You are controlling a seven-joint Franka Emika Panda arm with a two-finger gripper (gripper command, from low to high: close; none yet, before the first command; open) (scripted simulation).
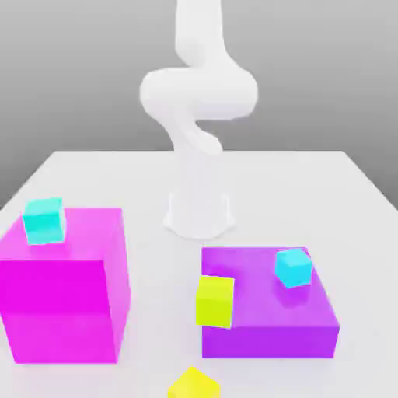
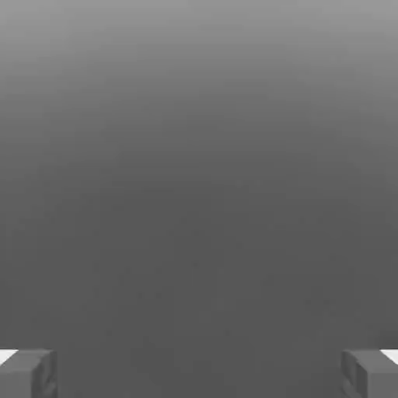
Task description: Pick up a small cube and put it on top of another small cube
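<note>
A white table [image 1: 93, 175] fills the lower half of the exterior view. Its far edge runs level across the middle of the frame, and its side edges slant outward toward the lower left and lower right corners. The top is plain and matte, lit softly and evenly, with faint, blurred shadows. Behind it rises a bare grey backdrop [image 1: 70, 70], lighter toward the top of the frame and darker just above the table's far edge. No wall seams, windows or furniture can be made out. In the hand view the same grey backdrop [image 2: 199, 155] spreads across the frame, paler at the top and darkening toward the bottom.
</note>
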